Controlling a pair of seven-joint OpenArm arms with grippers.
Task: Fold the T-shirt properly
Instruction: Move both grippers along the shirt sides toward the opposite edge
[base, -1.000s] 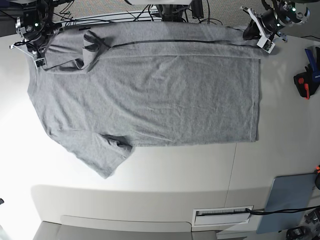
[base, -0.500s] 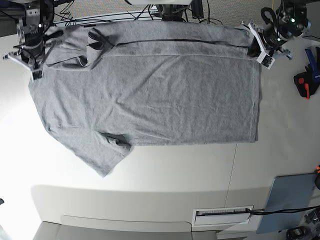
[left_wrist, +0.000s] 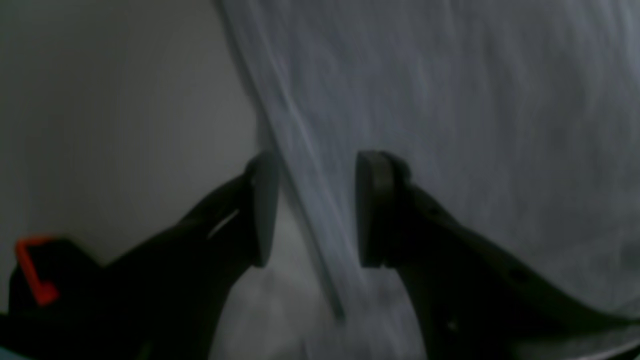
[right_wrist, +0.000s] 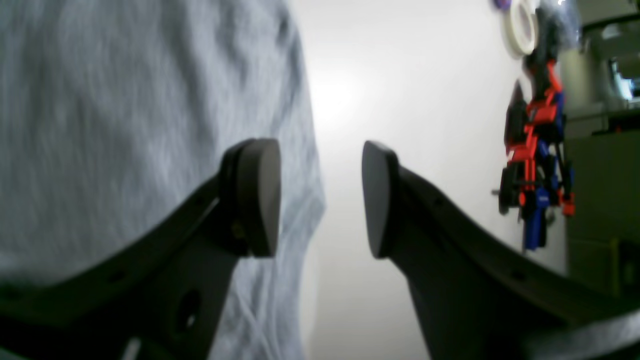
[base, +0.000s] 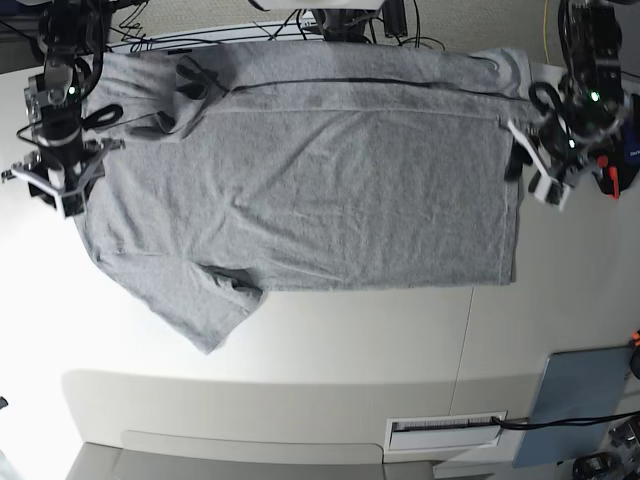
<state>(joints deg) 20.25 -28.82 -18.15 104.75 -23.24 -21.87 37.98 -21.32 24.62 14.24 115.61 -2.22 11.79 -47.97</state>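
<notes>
The heather-grey T-shirt (base: 320, 180) lies spread on the white table, plain side up. Its hem points right and one sleeve (base: 205, 310) sticks out at the front left. A strip along its far edge is folded over, with the other sleeve (base: 185, 85) bunched there. My left gripper (base: 535, 165) hovers open over the hem's right edge. The left wrist view shows the hem edge of the T-shirt (left_wrist: 450, 125) running between the parted fingers of the left gripper (left_wrist: 315, 210). My right gripper (base: 45, 185) stands open at the shirt's left edge. In the right wrist view the right gripper (right_wrist: 320, 200) is over the T-shirt's edge, with bare table under one finger.
Red and blue hand tools (base: 612, 168) lie at the table's right edge, also seen as hand tools (right_wrist: 537, 165) beside a tape roll (right_wrist: 520, 25). A grey-blue pad (base: 580, 400) sits front right, by a white slotted panel (base: 445, 430). Cables (base: 300, 30) run along the far edge.
Both grippers have opened and let go of the shirt's far corners. Each moved toward the front along its side of the shirt. The folded far strip stays lying on the shirt.
</notes>
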